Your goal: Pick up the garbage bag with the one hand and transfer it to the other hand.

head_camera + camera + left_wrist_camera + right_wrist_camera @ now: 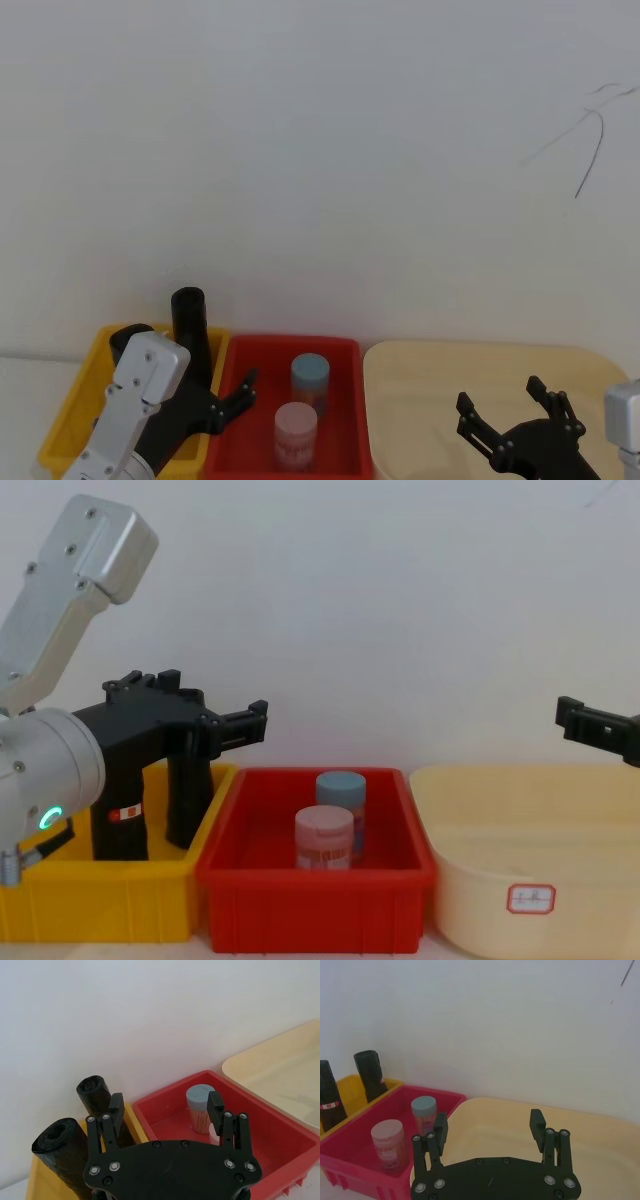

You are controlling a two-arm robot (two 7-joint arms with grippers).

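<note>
**Item 1. Garbage bag** (121, 830): a black roll with a red-and-white sticker. It stands upright in the yellow bin (100, 900), at the lower left of the chest view. A slimmer black roll (186, 805) stands near it on its right in that view. I cannot tell whether the two touch.

**Item 2. Left gripper** (252, 722): green ring lit on the wrist, jaws spread wide, holding nothing. It hangs above the bin tops with its fingertips out towards the red bin (315, 905). The stickered roll sits under the gripper's body, not between the fingers.

**Item 3. Right gripper** (500, 395): at the lower right of the head view, over the cream basin (420, 365). Its jaws are wide apart and empty.

**Item 4. Red bin contents:** a blue-capped jar (310, 375) and a pink-capped jar (296, 425). Neither is wanted.

**Handling note, as a judgement:** the step in hand looks like the approach for the pick.
- The left gripper seems set too far towards the red bin and should come over the stickered roll.
- It should straddle that roll alone, with the slimmer one outside the fingers.
- A grip near the top end, above the bin wall, would leave length free for the right gripper to take.
- The rolled plastic probably gives, so a firm close would suit.
- A straight lift would spare the neighbouring roll a knock.
</note>
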